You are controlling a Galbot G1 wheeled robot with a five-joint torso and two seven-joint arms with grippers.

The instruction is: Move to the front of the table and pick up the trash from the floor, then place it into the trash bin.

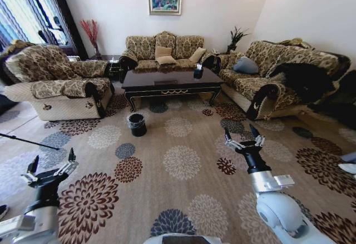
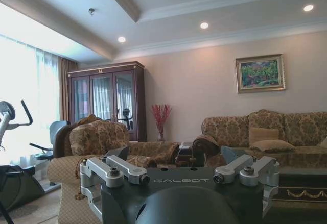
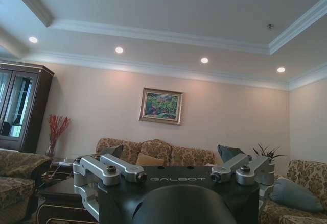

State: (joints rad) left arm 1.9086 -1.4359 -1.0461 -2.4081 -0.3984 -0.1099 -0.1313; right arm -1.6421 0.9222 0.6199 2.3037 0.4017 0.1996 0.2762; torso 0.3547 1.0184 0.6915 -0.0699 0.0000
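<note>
The robot stood well back on the patterned carpet (image 1: 183, 160), facing the dark coffee table (image 1: 172, 83) between the sofas. The black bin (image 1: 137, 124) with its clear liner sat on the floor just before the table's left front leg. Any litter on the floor was too small to tell. The left gripper (image 1: 51, 163) and right gripper (image 1: 241, 135) hovered low at each side, fingers spread, holding nothing.

The trash bin (image 1: 137, 124) stands on the carpet (image 1: 183, 160) before the table's (image 1: 172, 81) front left corner, sofas flanking both sides.
</note>
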